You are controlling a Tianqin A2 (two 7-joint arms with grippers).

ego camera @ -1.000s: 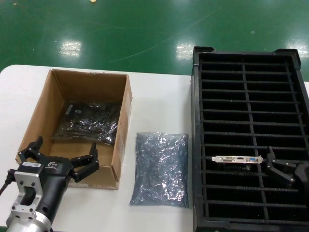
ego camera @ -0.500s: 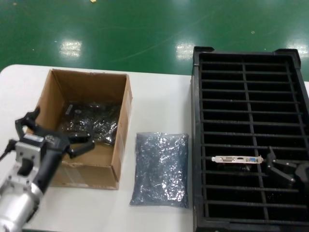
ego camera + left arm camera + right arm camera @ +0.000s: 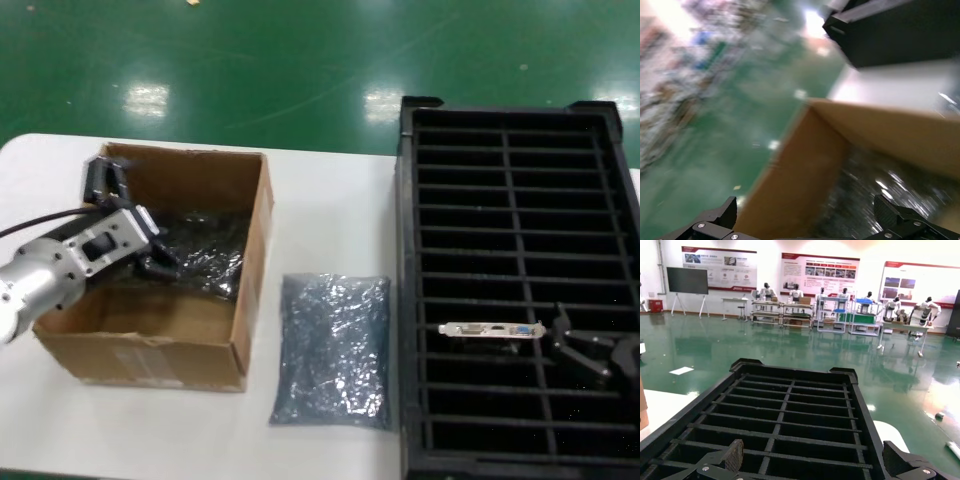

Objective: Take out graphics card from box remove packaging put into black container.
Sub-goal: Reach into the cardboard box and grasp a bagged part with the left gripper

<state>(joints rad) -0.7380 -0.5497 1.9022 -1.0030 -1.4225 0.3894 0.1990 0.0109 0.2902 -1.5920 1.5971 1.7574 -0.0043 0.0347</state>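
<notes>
Table [image 3: 330, 200]: white, carrying everything here.
Black container [image 3: 515, 130]: biggest item, on the right; ribbed into narrow slots with a centre divider.
Cardboard box [image 3: 150, 340]: open-topped, on the left side of the table.
Empty bag [image 3: 332, 350]: a smoky-grey anti-static bag lying flat between box and container, near side, touching neither as far as I can see.
Bagged card [image 3: 205, 255]: a second crinkly grey bag on the box floor, with what I take to be another graphics card inside; the board itself is not visible.
Slotted card [image 3: 492, 329]: one graphics card is already in a near slot of the container, silver bracket up, ports showing.
Left gripper [image 3: 125, 225]: reaching into the box from its left wall, fingers spread wide with nothing between them, one fingertip close to the bagged card; whether it touches, I cannot tell.
Right gripper [image 3: 580, 350]: just right of the slotted card, fingers apart, holding nothing.
Handling: my guess is light and stiff inside a slippery, loose film; fragile circuitry. Best pinched across a firm edge of the board through the bag, not by slack plastic alone.
</notes>
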